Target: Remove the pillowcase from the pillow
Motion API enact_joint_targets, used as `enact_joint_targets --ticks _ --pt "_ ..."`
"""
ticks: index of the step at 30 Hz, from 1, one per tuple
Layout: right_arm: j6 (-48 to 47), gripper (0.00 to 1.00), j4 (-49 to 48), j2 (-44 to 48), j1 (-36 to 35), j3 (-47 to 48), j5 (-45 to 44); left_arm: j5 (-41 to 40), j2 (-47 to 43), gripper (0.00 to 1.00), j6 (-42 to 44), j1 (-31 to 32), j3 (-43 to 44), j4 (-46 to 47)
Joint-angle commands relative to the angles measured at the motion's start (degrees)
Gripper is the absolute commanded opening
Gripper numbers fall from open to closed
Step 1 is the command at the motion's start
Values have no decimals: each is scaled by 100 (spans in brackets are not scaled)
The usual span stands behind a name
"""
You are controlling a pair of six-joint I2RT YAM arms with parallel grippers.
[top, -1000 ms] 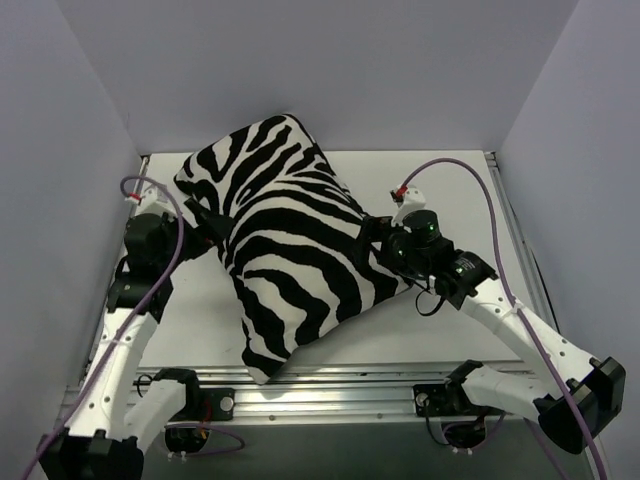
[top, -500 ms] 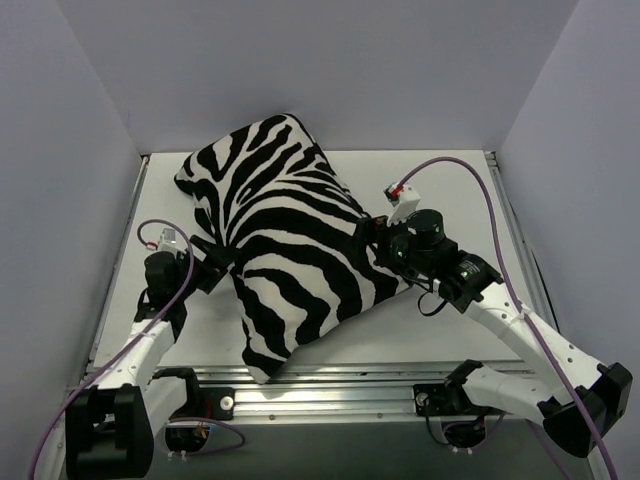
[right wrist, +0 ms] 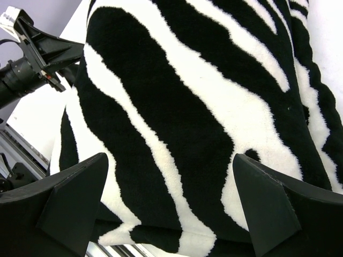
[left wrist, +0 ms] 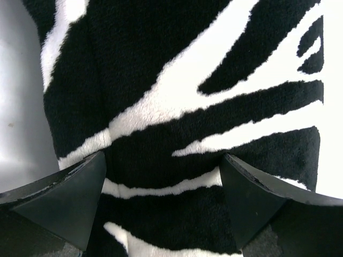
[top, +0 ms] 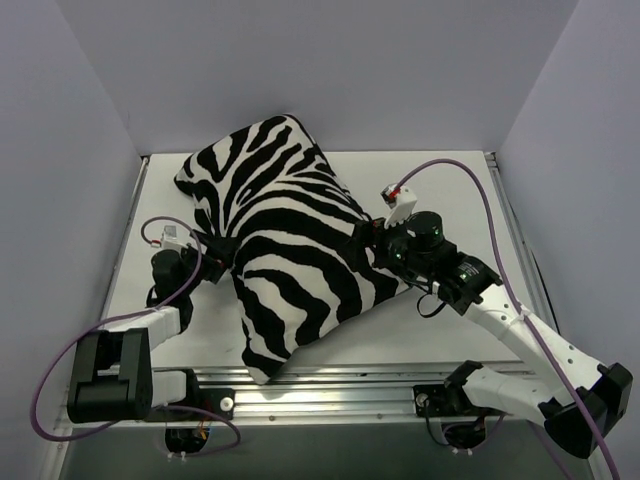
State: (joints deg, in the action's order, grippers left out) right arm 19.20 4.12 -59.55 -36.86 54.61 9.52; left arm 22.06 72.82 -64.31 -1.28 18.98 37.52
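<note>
The zebra-striped pillowcase (top: 290, 240) is lying plump and stuffed across the middle of the table (top: 450, 190), slanting from 11 o'clock to 6 o'clock and showing its furry black-and-white face. The left tool (top: 213, 248) is sitting against its 9 o'clock edge and the right tool (top: 368, 245) against its 3 o'clock edge, both gaping wide and gripping nothing.

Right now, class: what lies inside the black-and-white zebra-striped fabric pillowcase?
Only the black-and-white zebra-striped fabric pillowcase itself shows, bulging plumply on the white table. Whatever fills it is fully covered: no opening and no filling is visible in any view.
</note>
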Motion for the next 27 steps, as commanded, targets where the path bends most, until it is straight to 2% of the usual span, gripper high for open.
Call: enact_joint_targets --ticks 1,6,8,10,11,12,14,15,16,17,18,20,21,23,24,25,27 --pt "-92 96 -201 40 -49 -126 15 96 232 94 -46 22 105 871" --pt "-92 96 -192 40 -67 -161 -64 114 776 94 -116 276 325 1275" --pt "-92 96 -184 40 -67 -187 -169 184 962 100 -169 399 395 1529" --pt "-92 96 -131 31 -75 -170 -231 237 1190 90 -256 453 492 1653" --pt "-109 96 -87 48 -84 -161 -266 280 1252 83 -309 470 492 1915" --pt "-118 96 -69 57 -84 -161 -310 290 1322 63 -371 479 484 2074" --pt "-127 96 -8 92 -84 -152 -371 298 1323 41 -573 479 431 2495" --pt "-145 95 10 101 -84 -152 -433 333 1227 20 -608 471 431 2541" --pt "-145 96 36 119 -84 -135 -468 351 1139 12 -626 471 474 2541" --pt "-136 95 97 128 -84 -91 -503 369 1034 5 -609 471 501 2393" --pt "-153 95 124 128 -93 -82 -538 395 737 3 -583 471 545 2235" --pt "-154 95 194 154 -93 -38 -609 395 349 2 -433 471 711 1570" --pt "-162 95 212 172 -93 23 -635 386 -157 2 -363 462 790 1287" --pt "-154 95 308 224 -84 93 -767 281 -757 2 -4 409 1201 103" --pt "-145 95 335 251 -93 172 -820 185 -1369 2 207 409 1413 -389" --pt "-145 95 387 277 -84 216 -881 -146 -1654 2 766 400 1659 -1517" --pt "-153 95 449 365 -84 339 -1030 -500 -2312 2 1252 400 2456 -2429"
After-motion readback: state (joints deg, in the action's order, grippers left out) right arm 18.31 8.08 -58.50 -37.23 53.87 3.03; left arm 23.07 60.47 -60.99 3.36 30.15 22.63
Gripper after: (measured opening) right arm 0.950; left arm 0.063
